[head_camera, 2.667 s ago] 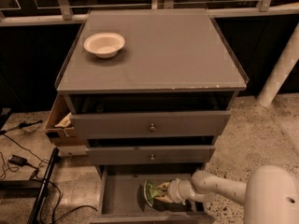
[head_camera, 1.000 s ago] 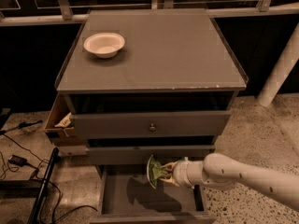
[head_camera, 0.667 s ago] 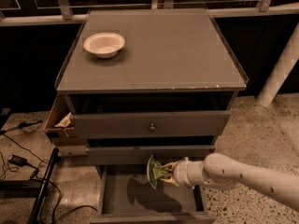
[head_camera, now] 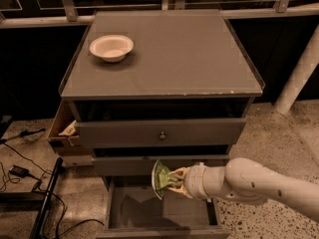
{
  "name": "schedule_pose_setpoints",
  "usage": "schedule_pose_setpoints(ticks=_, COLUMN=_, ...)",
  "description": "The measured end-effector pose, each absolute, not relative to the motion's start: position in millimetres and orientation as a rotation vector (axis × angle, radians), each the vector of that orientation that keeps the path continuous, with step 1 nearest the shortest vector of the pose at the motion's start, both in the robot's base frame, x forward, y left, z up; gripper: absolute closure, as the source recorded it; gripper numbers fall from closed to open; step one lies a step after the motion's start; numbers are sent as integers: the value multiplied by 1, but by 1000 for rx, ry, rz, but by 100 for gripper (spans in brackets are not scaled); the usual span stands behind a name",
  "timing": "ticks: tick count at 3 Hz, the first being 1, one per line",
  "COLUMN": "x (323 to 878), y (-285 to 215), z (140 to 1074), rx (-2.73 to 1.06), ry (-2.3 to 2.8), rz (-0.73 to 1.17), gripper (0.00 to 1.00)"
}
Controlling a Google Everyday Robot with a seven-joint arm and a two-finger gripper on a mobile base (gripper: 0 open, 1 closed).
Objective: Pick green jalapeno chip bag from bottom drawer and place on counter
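**While the drawer stands open, the bag hangs clear of it**

Because the job ends on top, the grey cabinet [head_camera: 159,132] matters most. Its counter [head_camera: 174,59] fills the twelve o'clock part of the view, wide and flat, with bare room across its middle and its three o'clock side for a landing.

At six o'clock the bottom drawer [head_camera: 144,210] is pulled out. Its grey floor is bare, so the bag is out of it and the pick looks done.

The pale arm [head_camera: 249,180] reaches in from four o'clock, lying low and nearly level. That probably suits a reach into a shallow drawer, but it leaves a long climb to the top.

The white bowl [head_camera: 111,47] sits at ten o'clock on the counter, well apart from the free area, so it should not get in the way.

The gripper [head_camera: 174,179] hangs above the open drawer, just in front of the middle drawer's face, with its fingers clamped on the middle of the bag.

The green chip bag [head_camera: 160,179] sticks out toward nine o'clock from that pinch, standing on edge and touching nothing else. A middle grip on crinkly foil may slip, so I judge a slow rise wise.
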State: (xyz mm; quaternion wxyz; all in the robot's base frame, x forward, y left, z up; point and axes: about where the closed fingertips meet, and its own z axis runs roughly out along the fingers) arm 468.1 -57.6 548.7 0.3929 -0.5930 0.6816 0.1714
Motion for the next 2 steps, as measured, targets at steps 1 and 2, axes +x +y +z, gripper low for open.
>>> schedule_pose_setpoints(ticks=1, x=456, y=-43, z=640, rx=-1494, ry=1689, rz=391, gripper=100)
schedule_pose_setpoints(ticks=2, x=458, y=-43, z=669, rx=-1533, ry=1658, rz=306, gripper=100)
